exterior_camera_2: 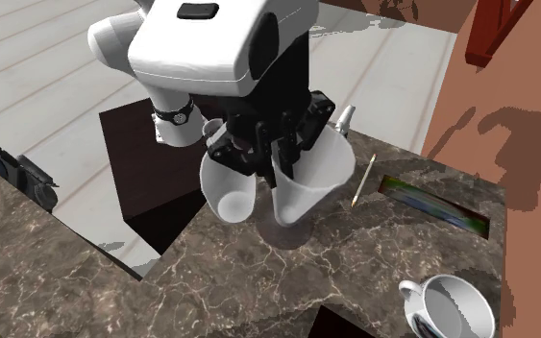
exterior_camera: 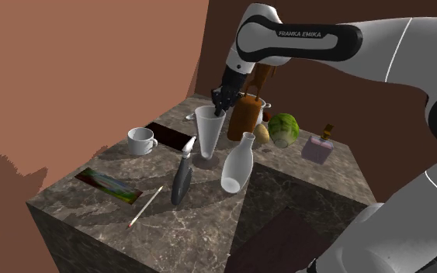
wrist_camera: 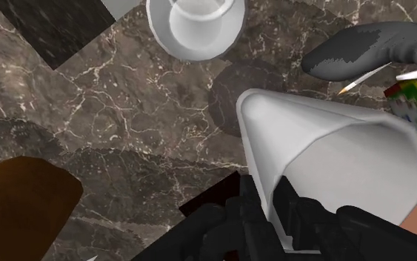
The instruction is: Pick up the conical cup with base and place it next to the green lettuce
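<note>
The pale conical cup (exterior_camera: 208,132) stands upright on its dark round base near the middle of the marble desk (exterior_camera: 84,209). Whether the base rests on the desk or hangs just above it cannot be told. The black jaws come down from above and are closed over the cup's rim, one finger inside the wall and one outside. A white vase (exterior_camera: 237,164) stands just beside the cup, and a dark spray bottle (exterior_camera: 182,177) is near its base. In the shoulder view a white mug (exterior_camera: 141,140) sits to the left, a brown figurine on a cylindrical base just right, and the green lettuce (exterior_camera: 284,130) farther right, apart from the cup.
</note>
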